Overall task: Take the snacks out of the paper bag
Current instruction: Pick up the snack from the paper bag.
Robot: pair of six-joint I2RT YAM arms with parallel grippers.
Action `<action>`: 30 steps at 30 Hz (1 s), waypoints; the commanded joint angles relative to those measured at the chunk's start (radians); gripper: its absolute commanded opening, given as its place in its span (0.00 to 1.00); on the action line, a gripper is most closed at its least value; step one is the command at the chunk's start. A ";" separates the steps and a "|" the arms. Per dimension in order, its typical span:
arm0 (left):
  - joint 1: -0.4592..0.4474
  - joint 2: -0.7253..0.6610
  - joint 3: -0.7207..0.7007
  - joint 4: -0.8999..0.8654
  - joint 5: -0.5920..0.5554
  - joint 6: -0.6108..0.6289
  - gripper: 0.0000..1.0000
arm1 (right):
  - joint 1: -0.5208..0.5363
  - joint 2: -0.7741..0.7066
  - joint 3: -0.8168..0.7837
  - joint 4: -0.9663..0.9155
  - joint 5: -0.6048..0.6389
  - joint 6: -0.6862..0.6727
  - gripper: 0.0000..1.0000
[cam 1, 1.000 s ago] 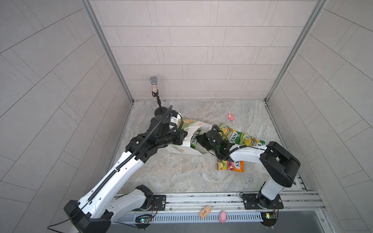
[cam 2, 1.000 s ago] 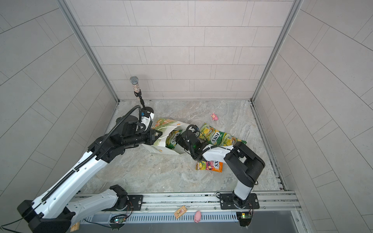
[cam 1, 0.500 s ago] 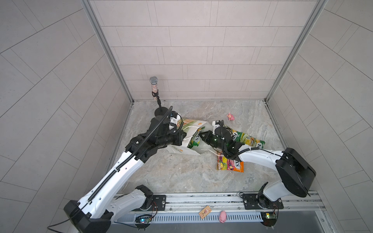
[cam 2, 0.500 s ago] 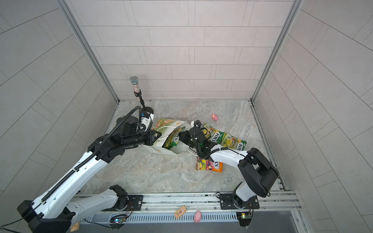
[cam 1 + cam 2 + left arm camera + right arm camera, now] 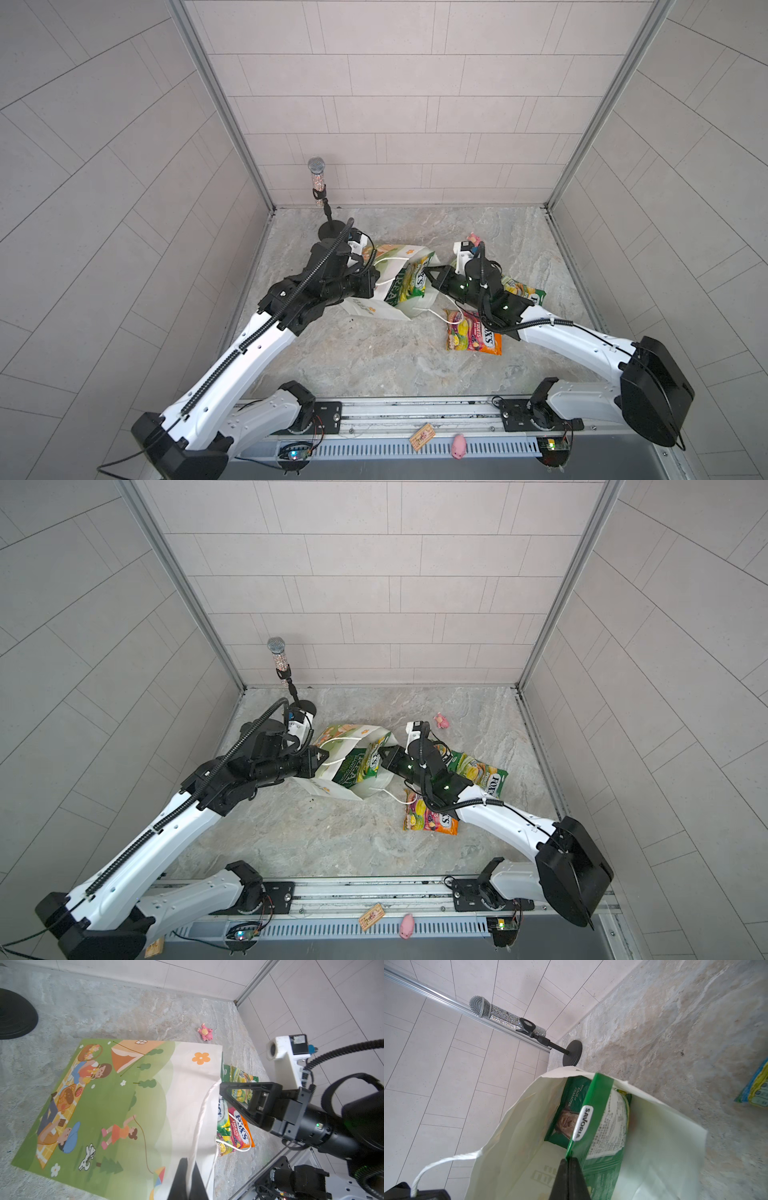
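Note:
The white paper bag [image 5: 370, 309] [image 5: 326, 787] lies on its side, mouth toward the right arm. My left gripper [image 5: 188, 1162] is shut on its white cord handle at the rim. At the mouth, my right gripper [image 5: 568, 1160] [image 5: 429, 276] is shut on the green seam of a yellow-green FOX'S snack packet [image 5: 604, 1126] [image 5: 413, 282]. A dark green crisp bag [image 5: 571, 1103] [image 5: 392, 293] sits inside behind it. On the floor lie an orange-pink FOX'S FRUITS packet [image 5: 473, 337] [image 5: 239, 1130] and two other yellow-green packets [image 5: 523, 291] [image 5: 482, 773].
A microphone on a round-based stand [image 5: 316, 178] [image 5: 500, 1014] stands in the back left corner. A small pink pig toy [image 5: 473, 240] [image 5: 205, 1032] lies behind the right wrist. On the front rail sit a wooden board [image 5: 422, 435] and another pink pig [image 5: 458, 440].
The right arm's elbow and shoulder link have swung out to the right and dropped lower, while its gripper stays at the bag mouth. The held packet shows slightly further out. The left arm has not moved.

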 commanded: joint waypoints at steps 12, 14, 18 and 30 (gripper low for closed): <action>-0.002 -0.050 -0.012 -0.071 -0.234 -0.002 0.00 | -0.083 -0.267 0.194 -0.284 -0.056 -0.181 0.00; -0.001 -0.062 -0.014 -0.078 -0.262 0.005 0.00 | -0.101 -0.285 0.199 -0.289 -0.069 -0.186 0.00; -0.002 -0.071 -0.006 -0.102 -0.323 0.014 0.00 | -0.144 -0.318 0.205 -0.308 -0.093 -0.188 0.00; 0.001 -0.105 0.033 -0.121 -0.439 0.025 0.00 | -0.277 -0.370 0.164 -0.494 -0.071 -0.249 0.00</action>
